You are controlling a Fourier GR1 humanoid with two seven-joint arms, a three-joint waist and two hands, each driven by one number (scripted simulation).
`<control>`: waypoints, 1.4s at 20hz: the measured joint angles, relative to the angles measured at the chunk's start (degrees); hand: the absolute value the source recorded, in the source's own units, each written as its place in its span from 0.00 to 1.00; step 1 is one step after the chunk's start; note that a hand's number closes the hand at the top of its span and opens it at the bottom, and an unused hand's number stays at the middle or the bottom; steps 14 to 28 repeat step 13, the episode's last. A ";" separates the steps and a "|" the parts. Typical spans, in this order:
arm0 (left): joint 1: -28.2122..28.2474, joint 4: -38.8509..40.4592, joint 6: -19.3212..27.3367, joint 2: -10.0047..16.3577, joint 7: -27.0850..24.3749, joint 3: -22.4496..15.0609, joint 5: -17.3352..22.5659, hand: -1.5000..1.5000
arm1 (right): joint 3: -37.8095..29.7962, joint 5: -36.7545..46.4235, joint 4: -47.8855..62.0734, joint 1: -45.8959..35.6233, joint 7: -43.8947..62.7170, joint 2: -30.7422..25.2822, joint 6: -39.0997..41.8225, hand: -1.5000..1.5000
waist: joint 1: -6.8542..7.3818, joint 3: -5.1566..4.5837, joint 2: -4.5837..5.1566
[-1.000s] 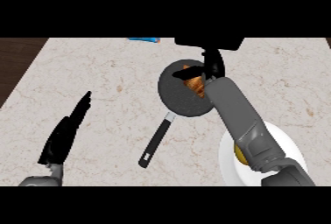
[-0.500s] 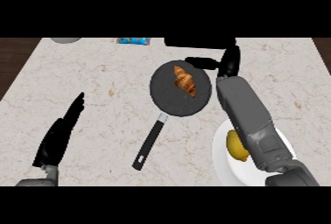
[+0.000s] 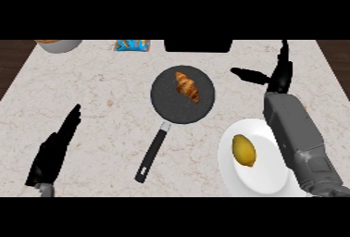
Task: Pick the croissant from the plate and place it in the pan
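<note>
Croissant (image 3: 186,86) in pan (image 3: 167,105), toward far rim; right hand (image 3: 279,79) well apart.

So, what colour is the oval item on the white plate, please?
Yellow; the oval item on the round white plate shows clearly in the head view.

A pale stone counter (image 3: 103,92), beige with thin brown veins, fills the scene under even, flat light. A black block (image 3: 198,45) sits at its far edge. Just left of the block lies a blue packet (image 3: 132,45), and farther left a pale bowl (image 3: 60,45). Dark brown wood (image 3: 12,60) shows beyond the counter's slanting sides, well to the left and right of the block.
</note>
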 measured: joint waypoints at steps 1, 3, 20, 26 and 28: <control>0.72 -0.66 -0.14 0.10 0.18 0.12 0.06 0.50 | -0.25 -0.43 -0.42 1.54 -1.08 -0.89 1.00 0.00 | -0.10 -0.01 -0.06; 1.19 0.12 -0.54 0.44 -1.16 1.11 0.54 0.50 | -0.21 -1.08 -2.08 4.59 -1.88 -2.82 3.68 0.00 | -0.55 -0.02 -0.20; 2.47 -0.47 -0.34 -1.02 -1.36 1.23 -0.97 0.50 | 1.37 -4.71 -16.25 19.43 -0.07 -10.80 16.53 0.00 | -1.25 -0.07 -0.48; 2.47 -0.47 -0.34 -1.02 -1.36 1.23 -0.97 0.50 | 1.37 -4.71 -16.25 19.43 -0.07 -10.80 16.53 0.00 | -1.25 -0.07 -0.48; 2.47 -0.47 -0.34 -1.02 -1.36 1.23 -0.97 0.50 | 1.37 -4.71 -16.25 19.43 -0.07 -10.80 16.53 0.00 | -1.25 -0.07 -0.48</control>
